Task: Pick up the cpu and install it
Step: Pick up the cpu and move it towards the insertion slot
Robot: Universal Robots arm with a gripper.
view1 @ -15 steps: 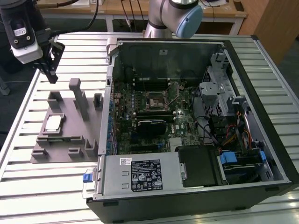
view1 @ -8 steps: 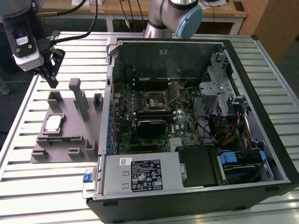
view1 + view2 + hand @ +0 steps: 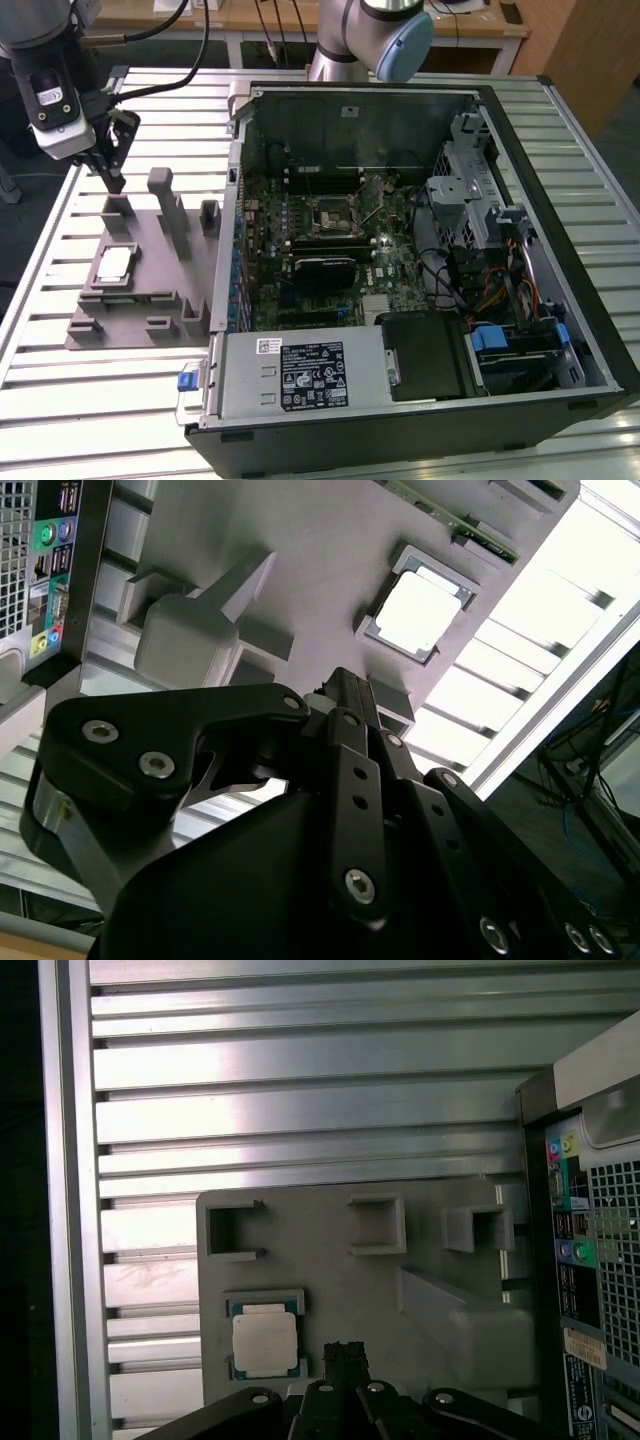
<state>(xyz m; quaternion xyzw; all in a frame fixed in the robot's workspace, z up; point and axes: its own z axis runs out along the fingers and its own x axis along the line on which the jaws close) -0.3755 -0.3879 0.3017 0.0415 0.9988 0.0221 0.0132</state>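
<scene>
The cpu [image 3: 113, 265] lies flat in a recess of the grey plastic tray [image 3: 152, 290] at the exterior view's left, silvery top up. My gripper [image 3: 113, 182] hangs above the tray's far end, a little beyond the cpu, fingers shut with nothing between them. In the first wrist view the cpu [image 3: 266, 1344] lies just beside the closed fingertips of my gripper [image 3: 345, 1352]. In the second wrist view the cpu [image 3: 418, 610] gleams beyond my gripper [image 3: 345, 685]. The square metal-framed socket [image 3: 330, 213] sits on the motherboard inside the open computer case [image 3: 560, 200].
Upright pegs [image 3: 163, 190] rise from the tray close to my gripper. The case wall [image 3: 236, 180] stands right of the tray. A second arm's base [image 3: 345, 45] stands behind the case. The slatted metal table [image 3: 90, 400] carries everything.
</scene>
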